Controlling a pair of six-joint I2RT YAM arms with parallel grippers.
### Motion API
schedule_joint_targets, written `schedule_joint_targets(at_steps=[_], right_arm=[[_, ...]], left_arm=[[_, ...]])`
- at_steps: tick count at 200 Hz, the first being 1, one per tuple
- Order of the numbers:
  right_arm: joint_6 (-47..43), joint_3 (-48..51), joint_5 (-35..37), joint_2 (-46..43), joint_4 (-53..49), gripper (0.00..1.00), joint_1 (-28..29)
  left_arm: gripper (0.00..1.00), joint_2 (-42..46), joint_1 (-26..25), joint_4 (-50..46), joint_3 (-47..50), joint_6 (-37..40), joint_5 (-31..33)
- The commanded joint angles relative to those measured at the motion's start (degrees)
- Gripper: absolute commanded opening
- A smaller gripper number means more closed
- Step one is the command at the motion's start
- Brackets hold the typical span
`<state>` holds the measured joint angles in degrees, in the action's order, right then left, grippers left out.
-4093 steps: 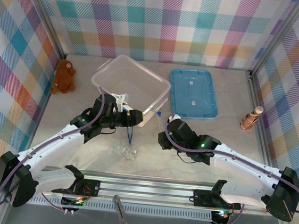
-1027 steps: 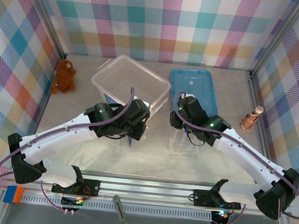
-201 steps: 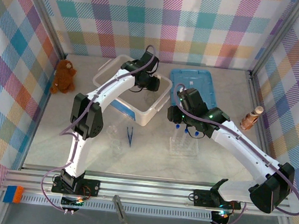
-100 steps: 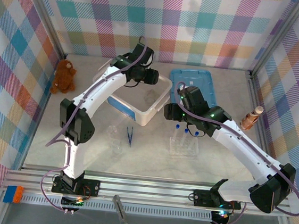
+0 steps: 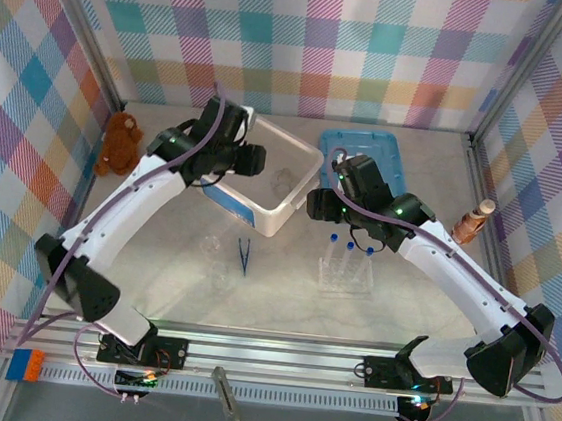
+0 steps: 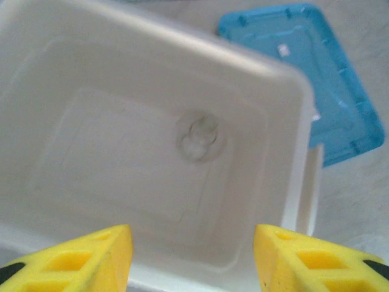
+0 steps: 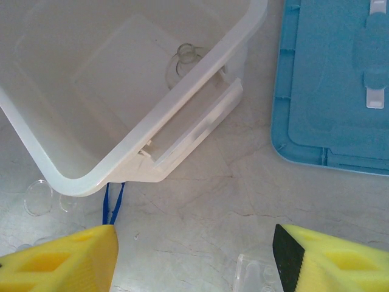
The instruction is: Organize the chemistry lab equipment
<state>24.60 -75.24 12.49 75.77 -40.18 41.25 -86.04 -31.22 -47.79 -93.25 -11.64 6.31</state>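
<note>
Top external view: the left claw [image 6: 189,246] hangs over a clear rectangular plastic bin [image 5: 298,187], its jaws apart and empty. A small round clear glass flask [image 6: 197,135] lies on the bin's floor. The right claw [image 7: 194,261], spread wide and empty, hovers beside the bin's corner. On the counter [image 5: 281,306] stands a small clear plastic tube rack [image 5: 346,276] holding blue-capped test tubes [image 5: 349,248], with thin dark-blue tweezers [image 5: 243,255] to its left.

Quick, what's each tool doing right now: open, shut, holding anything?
Left tool: open, holding nothing, above the translucent white plastic bin.
Right tool: open, holding nothing.
</note>
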Motion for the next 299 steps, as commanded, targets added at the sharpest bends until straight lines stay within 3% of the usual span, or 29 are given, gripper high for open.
schedule_joint_targets(at_steps=[1, 52, 128, 177, 299], right_arm=[[-0.17, -1.02, -0.8, -0.14, -0.46, 0.69, 0.65], [-0.68, 0.09, -1.48, -0.02, 0.13, 0.63, 1.63], [-0.87, -0.56, -1.76, 0.91, 0.15, 0.67, 2.07], [-0.7, -0.52, -2.2, 1.69, 0.2, 0.69, 2.69], [-0.24, 0.35, -2.2, 2.15, 1.05, 0.7, 3.12]], left_arm=[[0.54, 5.99, -2.3, -0.68, 6.73, -0.75, 6.36], [0.53, 14.19, -5.97, -5.0, 17.75, -6.5, 9.54], [0.54, 19.65, -16.13, -9.47, 30.38, -17.65, 14.19], [0.54, 21.65, -17.73, -8.58, 38.01, -22.52, 12.2], [0.55, 16.87, -17.8, -1.17, 45.11, -23.41, 5.81]])
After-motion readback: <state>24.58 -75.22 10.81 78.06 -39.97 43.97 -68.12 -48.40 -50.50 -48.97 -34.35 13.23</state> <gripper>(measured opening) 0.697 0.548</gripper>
